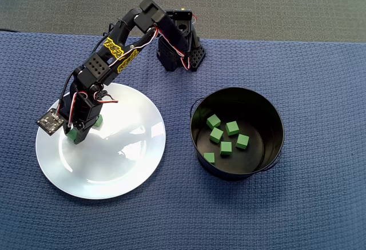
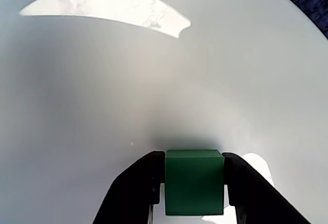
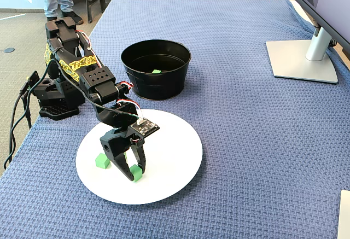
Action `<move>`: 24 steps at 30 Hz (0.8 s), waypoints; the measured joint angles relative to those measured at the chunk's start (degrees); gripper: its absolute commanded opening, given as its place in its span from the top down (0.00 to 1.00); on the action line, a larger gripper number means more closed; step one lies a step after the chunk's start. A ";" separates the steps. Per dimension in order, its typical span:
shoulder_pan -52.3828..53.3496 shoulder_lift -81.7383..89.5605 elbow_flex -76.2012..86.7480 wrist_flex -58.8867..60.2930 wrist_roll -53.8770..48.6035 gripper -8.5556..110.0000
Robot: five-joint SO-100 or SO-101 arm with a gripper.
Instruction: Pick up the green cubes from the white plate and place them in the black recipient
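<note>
White plate [image 1: 126,164]: round, glossy, flat on blue cloth, left of black recipient [image 1: 269,170] in overhead view, apart from it. Three green cubes on plate: one [image 3: 136,173] betw. gripper jaws, two [image 3: 101,161] just beside. Recipient: upright black bucket w/ six green cubes [image 1: 226,147] scattered on its floor.

Overhead view looks straight down from well above, taking in the arm base [image 1: 182,47], white plate [image 1: 123,164] and black recipient [image 1: 237,133]; wrist view rides just behind the pincer [image 2: 195,183], very close to the plate [image 2: 154,90], aimed forward and down; fixed view stands off the counter [image 3: 246,140], looking down obliquely, base at its left; overhead and fixed views share plate [image 3: 169,168], recipient [image 3: 156,64] and arm.
</note>
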 measured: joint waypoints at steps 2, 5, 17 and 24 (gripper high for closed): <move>-0.44 0.00 -0.09 0.09 2.90 0.93; -2.02 0.26 -1.76 3.96 9.05 0.93; -14.15 24.35 -1.41 27.16 44.03 0.93; -33.57 41.31 -0.35 37.27 67.85 0.93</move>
